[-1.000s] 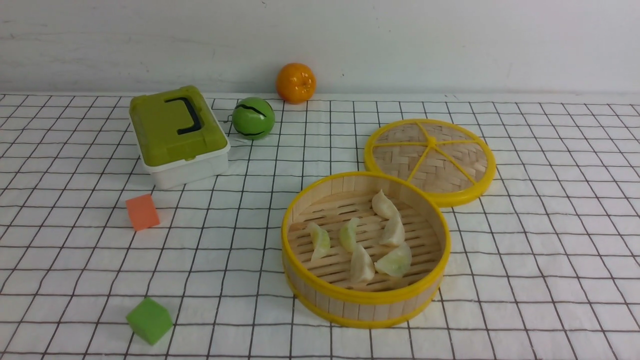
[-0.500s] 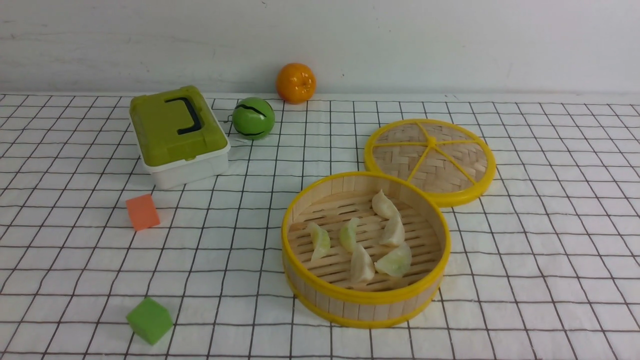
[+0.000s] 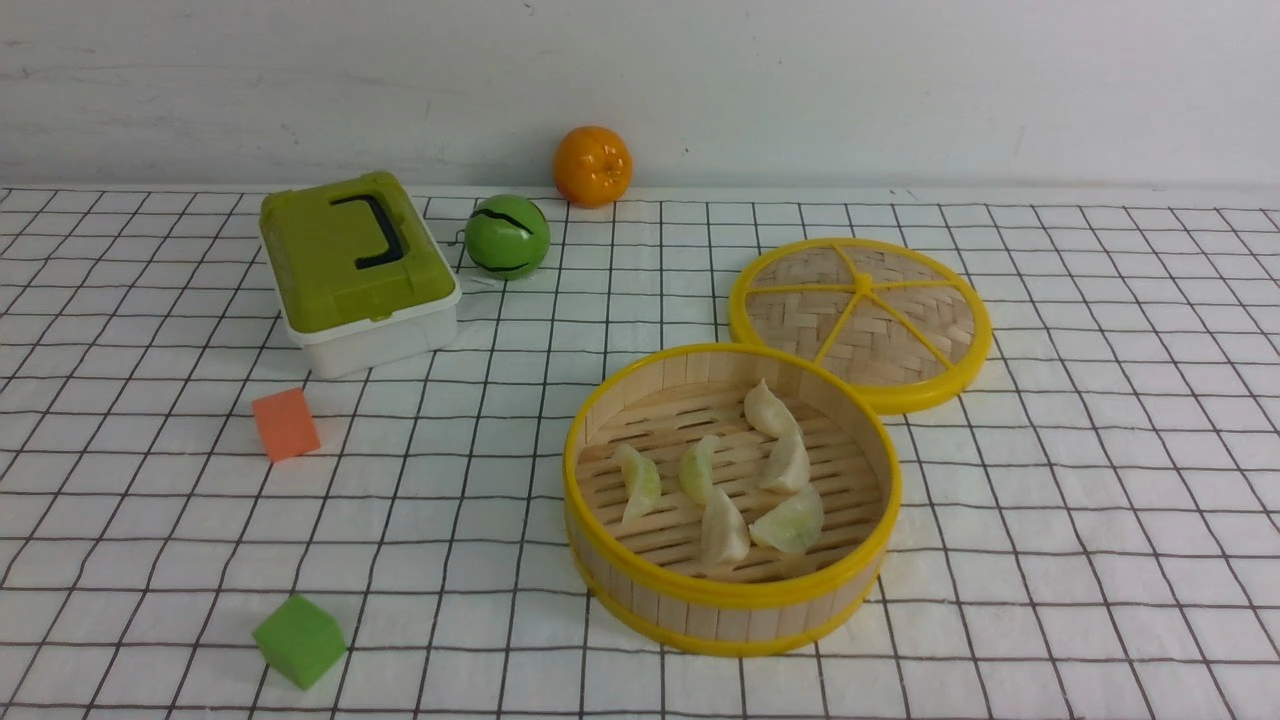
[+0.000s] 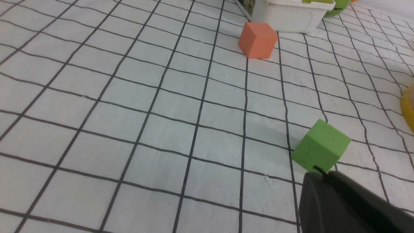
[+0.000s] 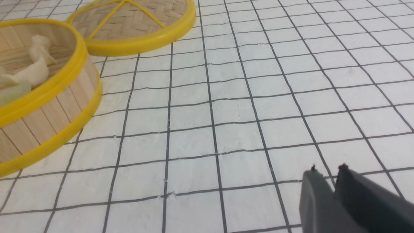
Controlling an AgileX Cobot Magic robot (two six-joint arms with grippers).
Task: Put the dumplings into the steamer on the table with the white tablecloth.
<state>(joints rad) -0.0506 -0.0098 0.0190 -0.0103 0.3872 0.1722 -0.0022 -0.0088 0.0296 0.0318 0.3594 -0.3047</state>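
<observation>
Six dumplings (image 3: 742,475) lie on the slatted floor of the steamer (image 3: 730,597), which stands on the white tablecloth (image 3: 1080,500) at about five o'clock from the table's middle, its lid (image 3: 860,320) just beside it at one o'clock. No dumpling shows on the cloth, so the loading looks finished. The left gripper (image 4: 318,173) is closed and empty beside a green cube (image 4: 320,149); the right gripper (image 5: 327,173) is parted by a narrow gap, holding nothing.
</observation>
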